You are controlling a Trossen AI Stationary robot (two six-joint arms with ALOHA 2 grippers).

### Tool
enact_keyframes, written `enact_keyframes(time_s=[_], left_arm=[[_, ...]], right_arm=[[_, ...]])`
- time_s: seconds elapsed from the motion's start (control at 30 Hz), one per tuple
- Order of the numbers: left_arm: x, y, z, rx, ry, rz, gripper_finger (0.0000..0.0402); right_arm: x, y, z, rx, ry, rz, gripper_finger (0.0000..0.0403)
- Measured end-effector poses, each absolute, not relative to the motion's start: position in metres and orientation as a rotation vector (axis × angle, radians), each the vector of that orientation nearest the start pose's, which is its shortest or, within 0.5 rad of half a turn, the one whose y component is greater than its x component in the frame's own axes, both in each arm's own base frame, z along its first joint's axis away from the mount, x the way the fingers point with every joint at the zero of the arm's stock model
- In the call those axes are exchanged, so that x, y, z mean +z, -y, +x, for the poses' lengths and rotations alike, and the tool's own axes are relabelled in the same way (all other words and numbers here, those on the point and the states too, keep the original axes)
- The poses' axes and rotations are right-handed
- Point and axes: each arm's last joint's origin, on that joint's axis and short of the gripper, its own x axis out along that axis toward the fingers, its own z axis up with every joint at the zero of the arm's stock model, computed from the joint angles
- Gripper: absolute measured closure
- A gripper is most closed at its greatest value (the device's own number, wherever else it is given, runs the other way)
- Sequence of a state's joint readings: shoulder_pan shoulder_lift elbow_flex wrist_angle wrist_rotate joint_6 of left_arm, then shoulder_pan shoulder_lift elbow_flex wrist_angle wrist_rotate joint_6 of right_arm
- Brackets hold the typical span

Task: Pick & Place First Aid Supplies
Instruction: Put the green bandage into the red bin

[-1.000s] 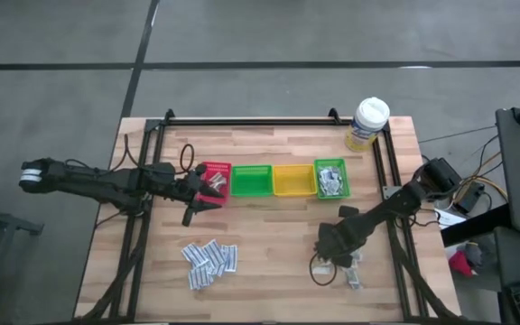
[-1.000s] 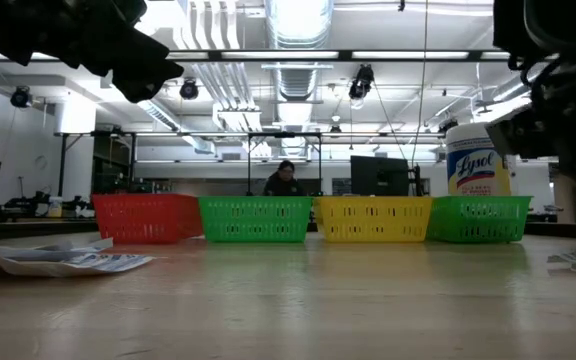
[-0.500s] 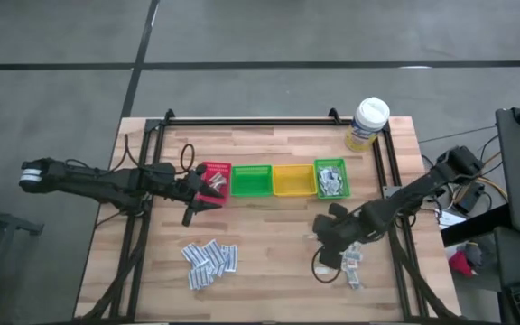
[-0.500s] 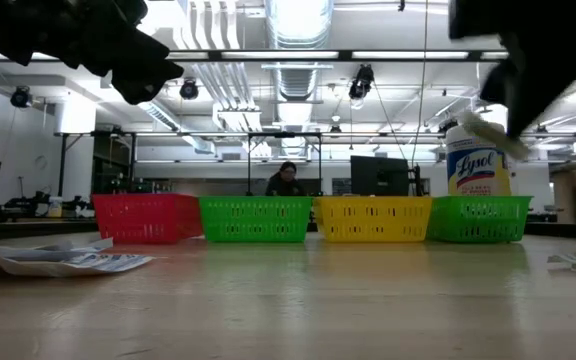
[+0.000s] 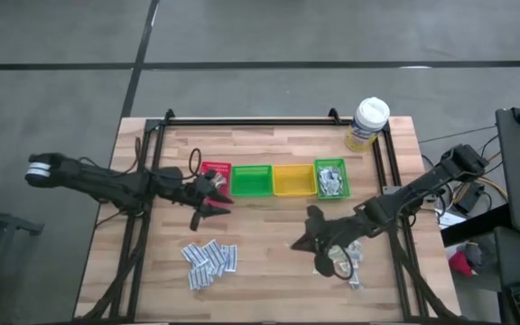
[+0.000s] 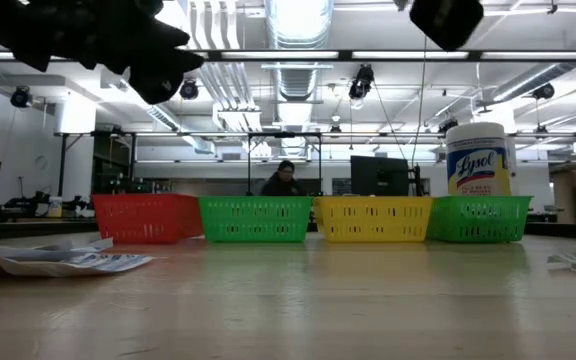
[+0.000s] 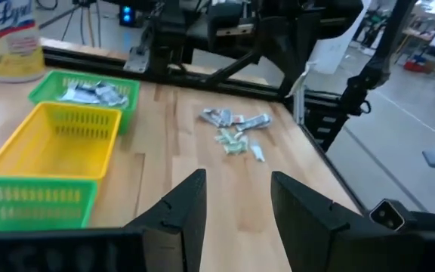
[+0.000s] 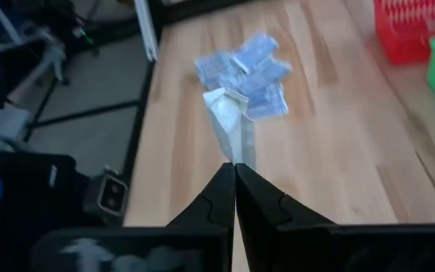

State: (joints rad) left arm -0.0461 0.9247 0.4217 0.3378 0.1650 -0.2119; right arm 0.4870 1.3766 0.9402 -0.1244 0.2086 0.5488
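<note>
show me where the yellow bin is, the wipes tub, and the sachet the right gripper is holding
yellow bin (image 5: pixel 293 180): high view, on its bare floor.
wipes tub (image 5: pixel 368 122): high view, on its white lid.
sachet (image 8: pixel 231 125): right wrist view, on its pale wrapper beyond the shut fingers.

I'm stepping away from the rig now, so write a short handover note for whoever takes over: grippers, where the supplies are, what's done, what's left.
Right gripper: shut on a pale sachet, lifted over the table's right half, not yet at a bin.
Left gripper: open, empty, hanging just in front of the red bin.
Supplies: blue-white pile at front left; small mixed pile at front right; several silver sachets already in the far-right green bin.
Done: only that green bin shows sachets in it.
Left: drop the held sachet, then clear both piles. The yellow bin and middle green bin look empty; the red bin's inside is partly hidden.
</note>
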Motion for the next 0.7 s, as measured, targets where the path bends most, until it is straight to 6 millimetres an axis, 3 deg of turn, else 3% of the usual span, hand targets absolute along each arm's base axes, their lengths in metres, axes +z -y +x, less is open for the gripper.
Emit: enact_keyframes(time_s=[0.37,0.7], left_arm=[[0.232,0.032,0.220,-0.375,-0.051,-0.173,0.0259],[0.239,0.039,0.242,-0.412,0.036,-0.157,0.0259]], right_arm=[[0.274,-0.124,0.292,0.194,-0.343,0.282,0.0395],[0.262,-0.111,0.324,0.308,-0.224,0.292,0.0395]])
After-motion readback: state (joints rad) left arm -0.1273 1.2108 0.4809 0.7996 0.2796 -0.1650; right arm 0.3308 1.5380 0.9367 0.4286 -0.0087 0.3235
